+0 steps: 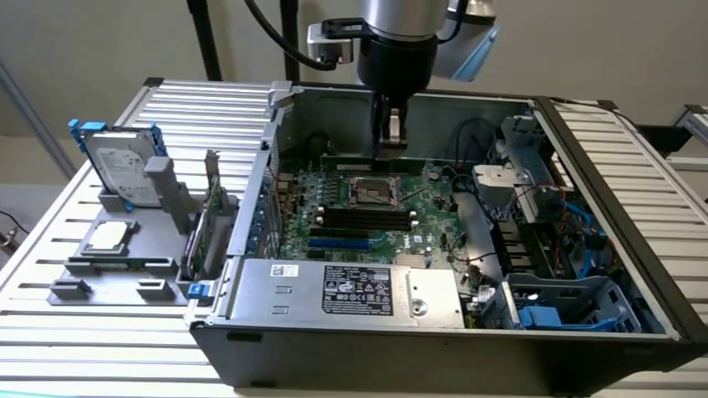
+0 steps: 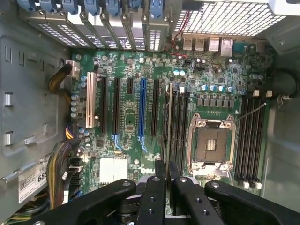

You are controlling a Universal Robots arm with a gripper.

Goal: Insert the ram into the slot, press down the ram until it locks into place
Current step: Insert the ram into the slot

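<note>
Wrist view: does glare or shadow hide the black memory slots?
Wrist view: the memory slots are evenly lit, with no glare on them; the perforated panel is washed out bright. Exterior view: the case interior is shaded, the slots dark yet distinguishable beside the socket.

Green motherboard (image 2: 211, 75), black memory slots (image 2: 248, 136), one blue slot (image 2: 142, 108).

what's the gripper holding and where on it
Likely the ram, seen edge-on, pinched by its upper edge in the gripper; the exact spot is hidden.
</note>
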